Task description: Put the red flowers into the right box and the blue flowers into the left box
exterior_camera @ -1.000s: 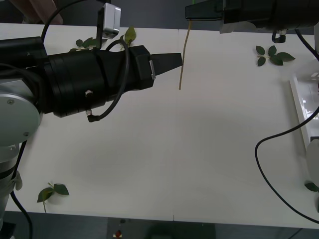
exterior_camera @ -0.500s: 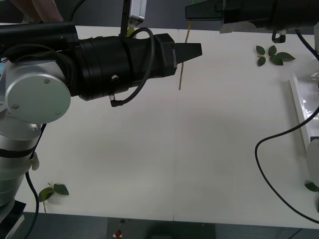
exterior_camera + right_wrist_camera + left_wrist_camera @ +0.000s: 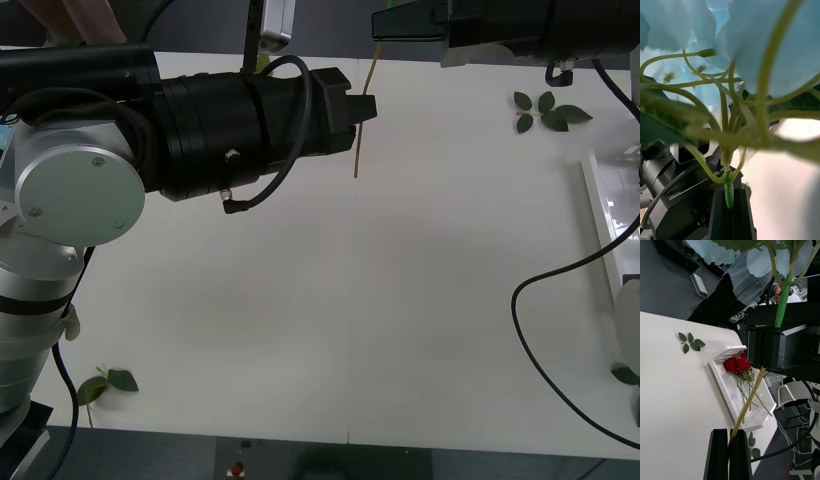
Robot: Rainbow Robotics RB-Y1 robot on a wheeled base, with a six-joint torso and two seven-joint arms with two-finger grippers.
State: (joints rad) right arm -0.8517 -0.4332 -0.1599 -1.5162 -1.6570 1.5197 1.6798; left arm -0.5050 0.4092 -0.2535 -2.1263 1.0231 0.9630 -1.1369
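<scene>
Gripping 1 blue flower's stem (image 3: 361, 130) at table 12 o'clock, left gripper (image 3: 729, 450) and right gripper (image 3: 731, 210) are both clenched on it. Red flowers (image 3: 736, 364) lie in the right box (image 3: 730, 397).

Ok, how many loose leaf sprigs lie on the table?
3 leaf sprigs: one at the far right, one at the near left corner, one at the near right edge by the right box. The left arm may hide more.

White counter (image 3: 400, 300) carries loose green leaf sprigs: one (image 3: 547, 110) beside the right tool, another (image 3: 105, 385) well behind the left tool.
</scene>
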